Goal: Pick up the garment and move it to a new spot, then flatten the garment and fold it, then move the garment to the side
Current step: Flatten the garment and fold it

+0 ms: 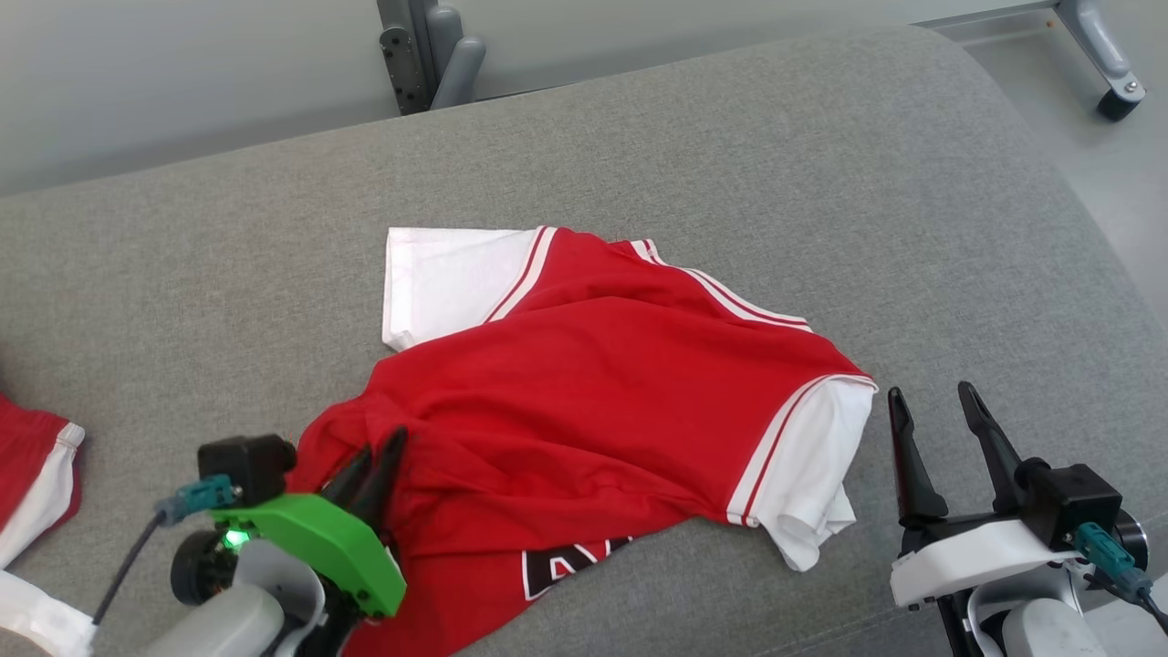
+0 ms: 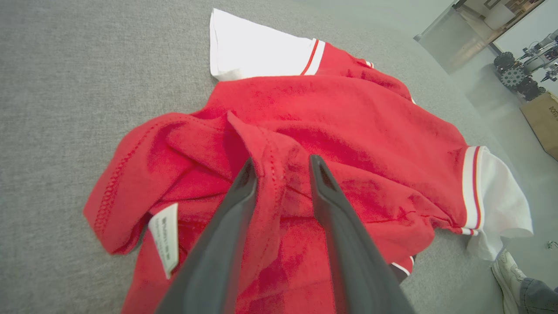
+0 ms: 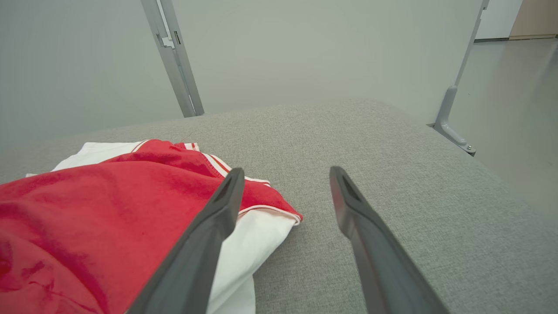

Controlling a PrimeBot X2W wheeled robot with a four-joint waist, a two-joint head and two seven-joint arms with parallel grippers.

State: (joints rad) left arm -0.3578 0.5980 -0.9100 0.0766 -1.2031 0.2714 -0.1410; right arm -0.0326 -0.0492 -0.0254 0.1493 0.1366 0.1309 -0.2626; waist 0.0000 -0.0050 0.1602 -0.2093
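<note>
Garment: we log one red jersey (image 1: 593,392) with white sleeves, lying rumpled near the middle of the grey padded table (image 1: 821,182), its hem end bunched towards us.
Lie of the cloth: the far sleeve lies flat. The near white sleeve (image 1: 812,456) is crumpled just beside the right arm. Dark lettering shows at the front edge, partly tucked under.
Left gripper (image 2: 282,161): the fingers stand astride a raised ridge of red cloth by the hem, part-way apart. We cannot tell whether they have bitten on it.
Right gripper (image 1: 931,392): the fingers are spread wide with nothing between them, over bare table just beside the crumpled sleeve.
Handling, our judgement: light, limp knit. It will sag and drape from any single hold, and should neither slip much nor take harm.
Where to hold, our judgement: the stitched hem ridge under the left fingers is a sound purchase. A second hold at the sleeve seam or shoulder would carry it level.
Risk: a pinch through both layers would lift the jersey as a bundle, which means more flattening afterwards.
Also noted: a white care label (image 2: 165,237) is turned out at the hem. Another red-and-white piece (image 1: 27,474) lies at the table's left edge, well apart.
</note>
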